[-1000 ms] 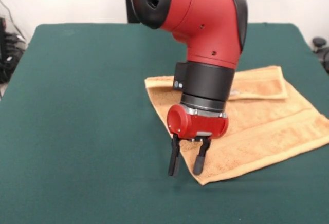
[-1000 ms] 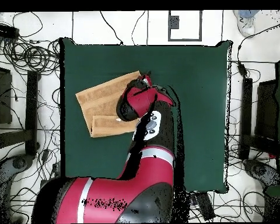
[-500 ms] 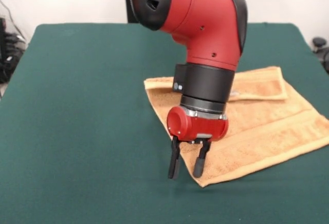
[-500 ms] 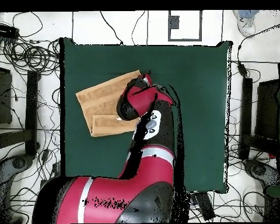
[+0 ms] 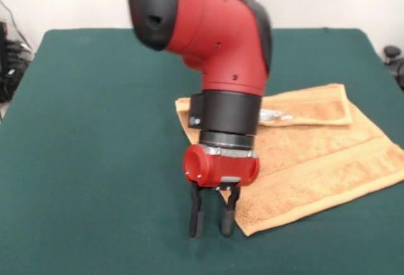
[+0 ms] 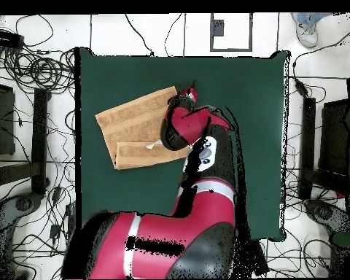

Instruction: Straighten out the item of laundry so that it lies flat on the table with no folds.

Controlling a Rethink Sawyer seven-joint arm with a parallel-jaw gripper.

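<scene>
Front view: nearest the camera, the pincer (image 5: 212, 223) is held just above the green tabletop (image 5: 95, 161), its two black fingers (image 5: 196, 215) spread a little with nothing between them, just beside the towel's nearest corner. The towel (image 5: 315, 161) is spread on the tabletop behind it, to the right of centre, its long axis running diagonally up towards the right edge. At the far side one end is seen folded back over the rest. No containers are seen.
</scene>
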